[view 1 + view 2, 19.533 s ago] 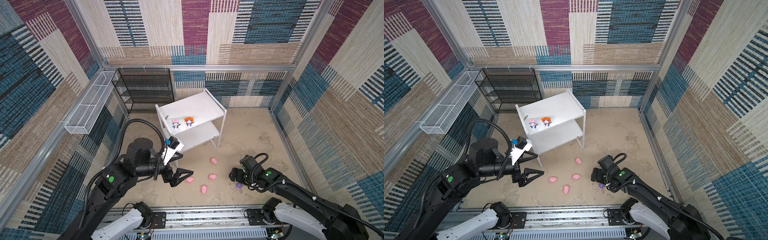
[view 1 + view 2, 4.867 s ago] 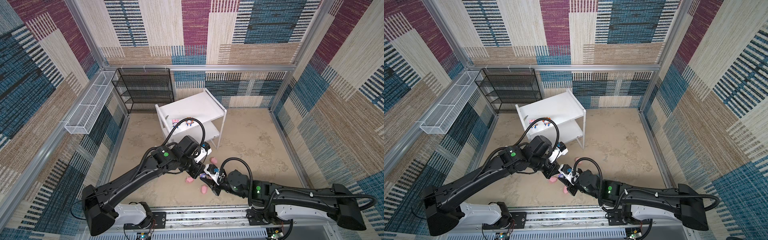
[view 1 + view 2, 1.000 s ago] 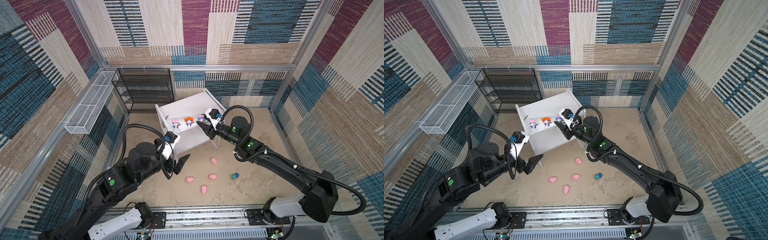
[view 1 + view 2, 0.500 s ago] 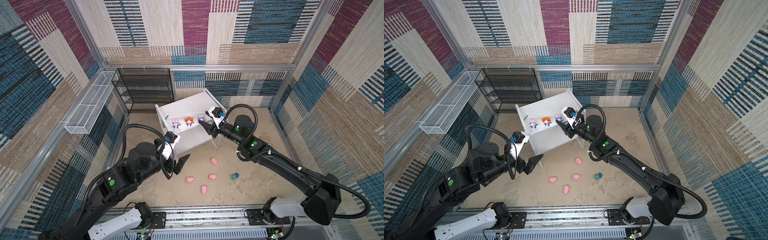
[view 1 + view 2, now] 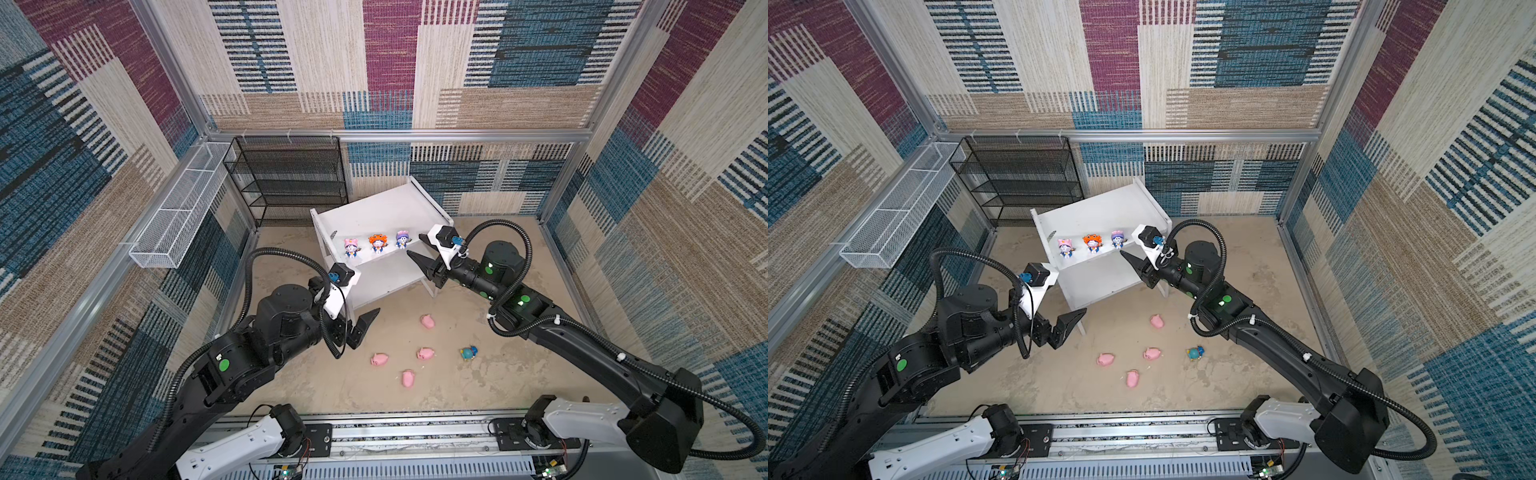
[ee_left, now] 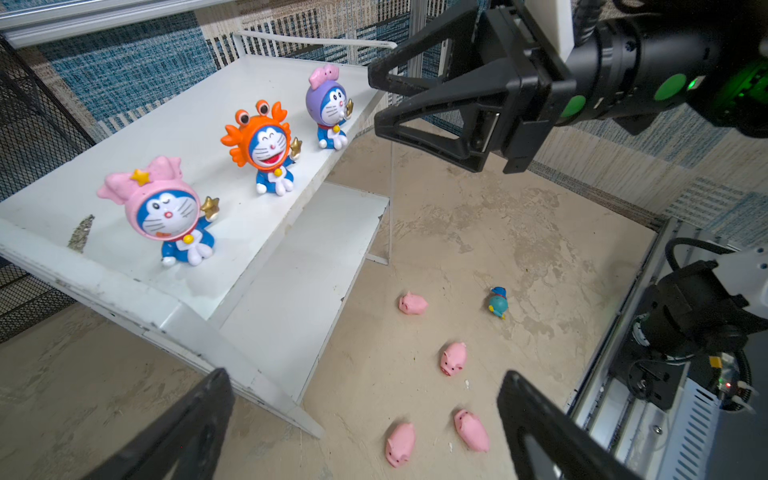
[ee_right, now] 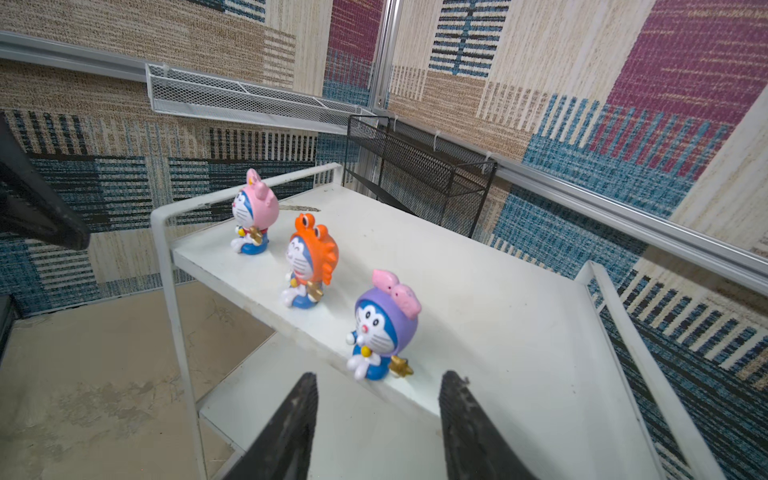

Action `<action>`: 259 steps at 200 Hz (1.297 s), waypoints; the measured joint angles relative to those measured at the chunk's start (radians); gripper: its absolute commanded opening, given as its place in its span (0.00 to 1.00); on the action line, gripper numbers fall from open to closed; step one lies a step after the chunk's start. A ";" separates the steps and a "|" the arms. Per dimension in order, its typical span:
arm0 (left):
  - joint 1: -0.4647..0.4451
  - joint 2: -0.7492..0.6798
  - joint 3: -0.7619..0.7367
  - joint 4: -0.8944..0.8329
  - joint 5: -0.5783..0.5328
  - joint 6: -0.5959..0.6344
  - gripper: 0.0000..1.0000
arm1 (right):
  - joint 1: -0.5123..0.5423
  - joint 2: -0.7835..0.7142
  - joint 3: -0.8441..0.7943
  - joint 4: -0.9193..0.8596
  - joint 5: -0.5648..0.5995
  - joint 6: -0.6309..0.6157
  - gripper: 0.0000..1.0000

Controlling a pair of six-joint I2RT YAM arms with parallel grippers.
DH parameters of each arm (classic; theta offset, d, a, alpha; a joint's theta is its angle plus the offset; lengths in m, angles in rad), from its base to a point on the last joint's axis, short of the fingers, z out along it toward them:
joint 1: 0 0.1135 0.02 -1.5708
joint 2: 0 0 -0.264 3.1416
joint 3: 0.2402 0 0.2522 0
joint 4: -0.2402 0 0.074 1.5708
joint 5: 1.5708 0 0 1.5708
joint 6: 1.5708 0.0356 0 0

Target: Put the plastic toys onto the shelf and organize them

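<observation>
The white shelf (image 5: 376, 214) stands at the back, its lower board (image 6: 299, 274) bare. Along the top board's front edge stand three figurines: pink hood (image 5: 351, 247), orange hood (image 5: 377, 243), purple hood (image 5: 402, 240). My right gripper (image 5: 415, 246) hovers just right of the purple figurine (image 7: 384, 328), open and empty, clear of it. A teal-hooded figurine (image 5: 468, 353) lies on the floor. Several pink pigs (image 5: 426, 353) lie scattered near it. My left gripper (image 6: 365, 374) hangs wide open by the shelf's front left leg, above the pigs (image 6: 400, 444).
A black wire-mesh rack (image 5: 291, 178) stands behind the shelf on the left. A long white wire basket (image 5: 178, 208) hangs on the left wall. Patterned walls enclose the sandy floor, and a metal rail (image 5: 395, 432) with the arm bases runs along the front.
My right gripper has risen from near the floor to beside the purple-hooded figurine, which now stands upright on the top board. The left arm has shifted and turned a little.
</observation>
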 measured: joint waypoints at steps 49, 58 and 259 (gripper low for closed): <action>0.000 0.000 0.000 0.000 0.000 0.000 0.99 | 0.000 0.012 -0.008 0.000 -0.027 0.026 0.18; 0.000 -0.002 0.000 0.000 0.000 -0.001 0.99 | 0.000 0.018 -0.008 0.001 -0.035 0.026 0.16; 0.000 -0.008 -0.001 0.000 0.000 -0.001 0.99 | 0.000 0.092 0.034 0.016 -0.076 0.032 0.14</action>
